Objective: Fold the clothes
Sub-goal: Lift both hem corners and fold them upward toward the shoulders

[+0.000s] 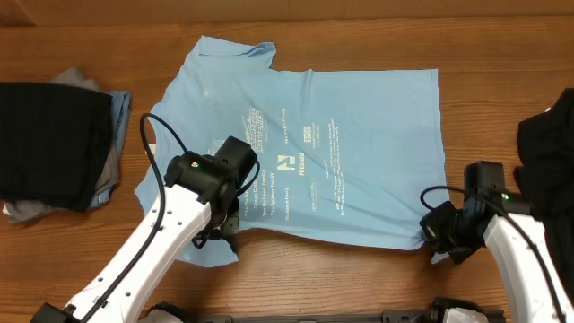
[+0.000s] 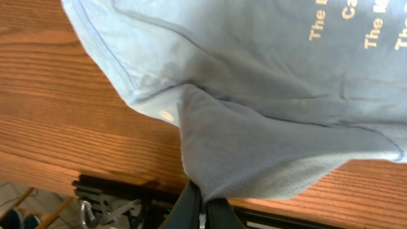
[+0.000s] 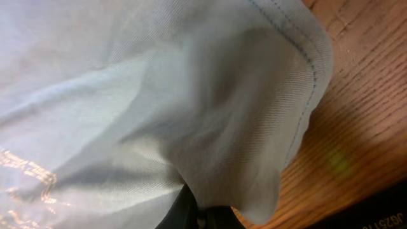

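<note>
- My left gripper (image 2: 203, 207) is clamped shut on a bunched fold of the light sky-blue cotton T-shirt (image 1: 359, 108), on its near edge towards the left.
- My right gripper (image 3: 200, 213) is pinched shut on the same shirt's near right corner, beside the stitched hem.
- From both grips the shirt spreads away to the far side, flat on the wooden table (image 1: 341, 274), with its long axis left to right.
- I judge the fold should carry the near edge towards the far edge.
- A pile of black and grey clothes (image 1: 49, 144) lies at the left, well apart.
</note>
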